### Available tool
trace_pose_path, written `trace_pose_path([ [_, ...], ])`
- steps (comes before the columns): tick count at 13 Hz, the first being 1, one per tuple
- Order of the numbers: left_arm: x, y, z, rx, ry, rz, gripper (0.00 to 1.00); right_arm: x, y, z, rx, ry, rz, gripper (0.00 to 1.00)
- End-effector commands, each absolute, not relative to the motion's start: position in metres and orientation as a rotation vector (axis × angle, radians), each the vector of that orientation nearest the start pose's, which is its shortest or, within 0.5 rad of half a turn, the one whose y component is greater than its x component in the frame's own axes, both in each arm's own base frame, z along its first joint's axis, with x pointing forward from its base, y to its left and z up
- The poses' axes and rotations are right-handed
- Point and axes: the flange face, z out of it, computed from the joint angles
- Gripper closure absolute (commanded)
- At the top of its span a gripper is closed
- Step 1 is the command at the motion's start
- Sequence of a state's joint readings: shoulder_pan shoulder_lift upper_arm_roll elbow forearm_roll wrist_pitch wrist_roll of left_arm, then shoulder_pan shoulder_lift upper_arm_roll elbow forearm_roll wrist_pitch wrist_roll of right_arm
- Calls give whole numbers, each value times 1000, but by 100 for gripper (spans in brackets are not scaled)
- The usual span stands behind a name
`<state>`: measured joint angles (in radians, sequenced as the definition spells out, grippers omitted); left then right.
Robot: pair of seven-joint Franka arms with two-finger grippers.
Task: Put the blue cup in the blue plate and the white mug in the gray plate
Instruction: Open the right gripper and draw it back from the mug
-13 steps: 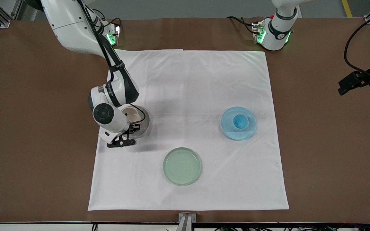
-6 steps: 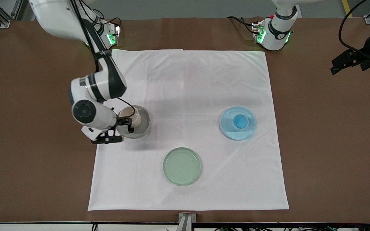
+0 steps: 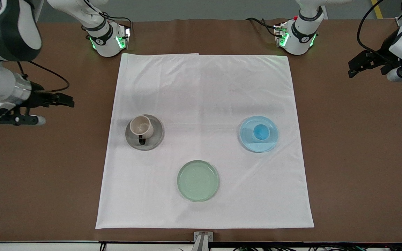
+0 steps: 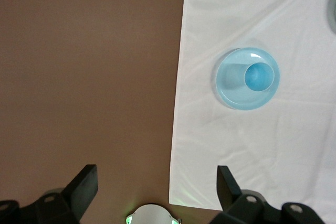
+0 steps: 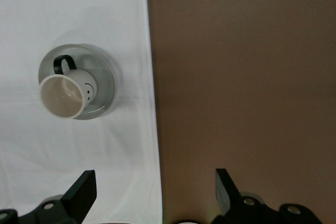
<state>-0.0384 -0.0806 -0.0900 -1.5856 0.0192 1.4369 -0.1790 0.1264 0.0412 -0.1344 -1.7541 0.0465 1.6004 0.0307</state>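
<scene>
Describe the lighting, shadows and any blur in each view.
Front view: even overhead light; the white cloth is bright, with a faint shadow beside the gray plate; the right arm's near link at that view's edge looks soft. Left wrist view: sharp, a soft shadow inside the blue plate. Right wrist view: the white mug shows slightly soft, with a diffuse shadow.

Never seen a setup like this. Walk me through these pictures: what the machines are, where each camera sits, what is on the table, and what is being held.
Two robot arms stand at a table. One picture looks down from across it; the others come from wrist cameras. The right end effector and left end effector hang open over bare table at either end, holding nothing. On the white cloth, the white mug stands in the gray plate and the blue cup in the blue plate. A pale green plate lies nearest the front camera.
</scene>
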Motion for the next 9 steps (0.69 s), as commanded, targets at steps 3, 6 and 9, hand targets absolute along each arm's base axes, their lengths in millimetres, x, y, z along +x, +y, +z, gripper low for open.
trace_pose_path([
  [3, 510, -68, 652, -3109, -72, 56, 0, 540, -36, 535, -3135, 24, 210, 0],
  [6, 511, -68, 652, -3111, -70, 37, 0, 547, -49, 546, -3144, 57, 98, 0],
  [9, 511, -64, 655, -3113, -72, 28, 0, 561, -52, 596, -3150, 69, -37, 0],
])
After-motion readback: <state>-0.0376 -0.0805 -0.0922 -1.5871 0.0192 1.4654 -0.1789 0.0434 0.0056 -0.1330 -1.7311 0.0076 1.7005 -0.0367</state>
